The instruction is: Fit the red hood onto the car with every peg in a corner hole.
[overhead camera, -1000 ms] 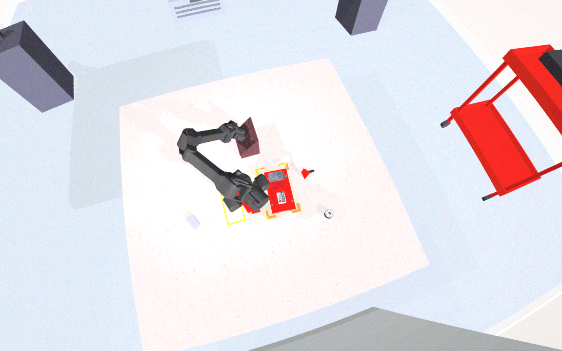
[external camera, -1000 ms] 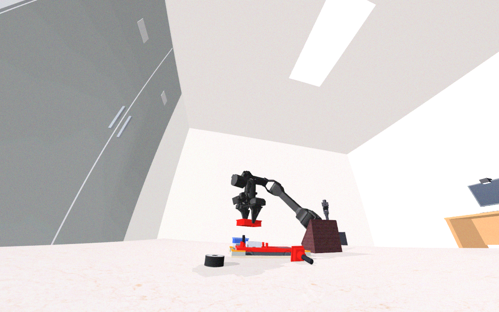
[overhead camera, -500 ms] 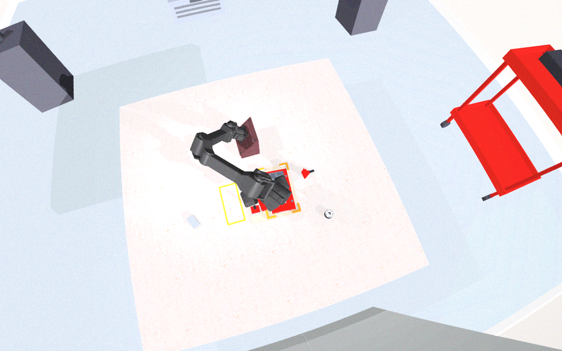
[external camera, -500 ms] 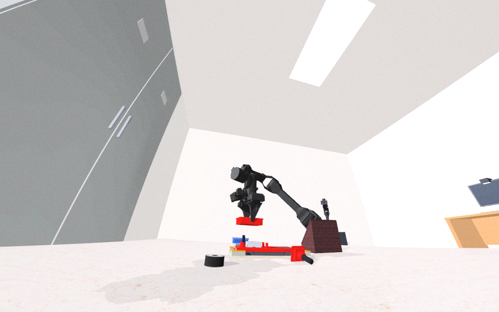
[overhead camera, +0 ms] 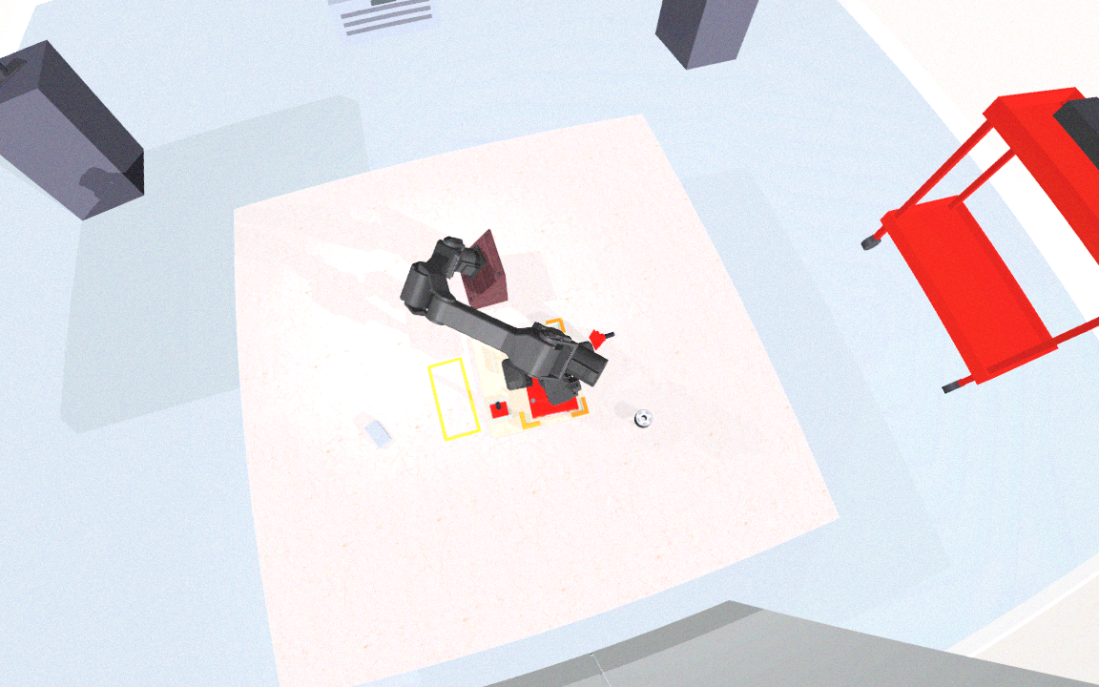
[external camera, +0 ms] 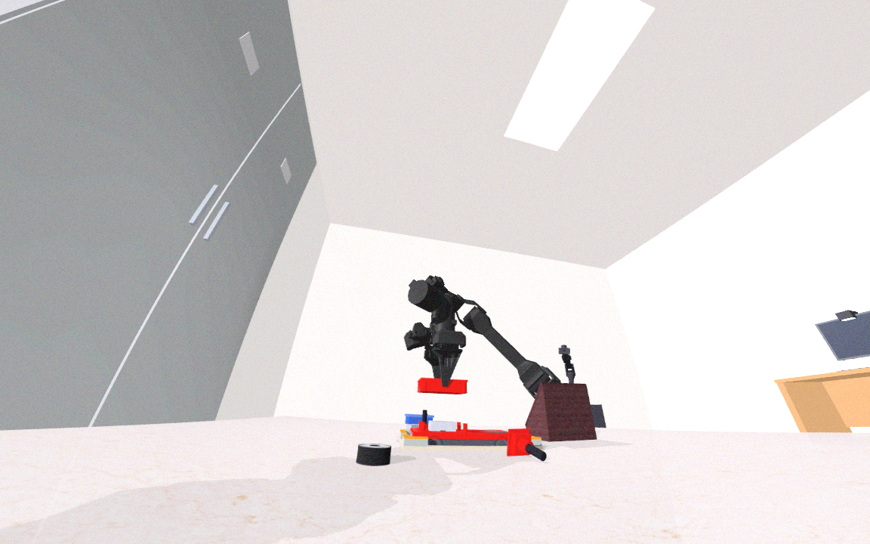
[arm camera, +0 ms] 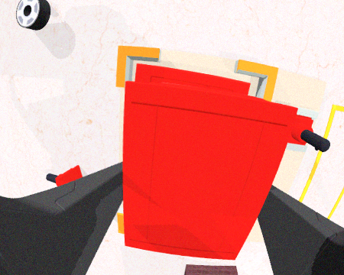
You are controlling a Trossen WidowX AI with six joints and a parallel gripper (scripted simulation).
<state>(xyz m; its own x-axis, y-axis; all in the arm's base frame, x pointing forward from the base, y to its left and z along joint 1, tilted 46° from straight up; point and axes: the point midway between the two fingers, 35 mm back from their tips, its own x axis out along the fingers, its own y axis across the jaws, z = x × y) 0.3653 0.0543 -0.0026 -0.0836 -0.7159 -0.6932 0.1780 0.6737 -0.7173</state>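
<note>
- Hood (arm camera: 198,168), the red shell, hangs in the air, pinched on its two sides by the claw (external camera: 444,380).
- Far left in the wrist view, a small black wheel (arm camera: 34,11) lies alone on the pale table (arm camera: 202,0), well apart from the rest.
- Lower on the left, a little red block with a black pin (arm camera: 66,176) peeks out just beside the claw's dark left finger (arm camera: 65,204).
- In the middle, the hood covers most of the red car (arm camera: 193,78) below it; only the car's far edge shows past the hood.
- Orange corner marks of the jig (arm camera: 137,56) show at the far left and far right of the car.
- From the side, the hood (external camera: 442,385) is level, with a clear gap of air between it and the car (external camera: 458,433).
- The pegs and engine are hidden from above, so it may be lined up, but I cannot tell.
- On the right, another red block with a black pin (arm camera: 306,134) sits just beside the jig.
- Farthest right, a yellow outline (arm camera: 331,155) is drawn on the table.
- In the side view, the arm's brown base (external camera: 561,412) stands right of the car.
</note>
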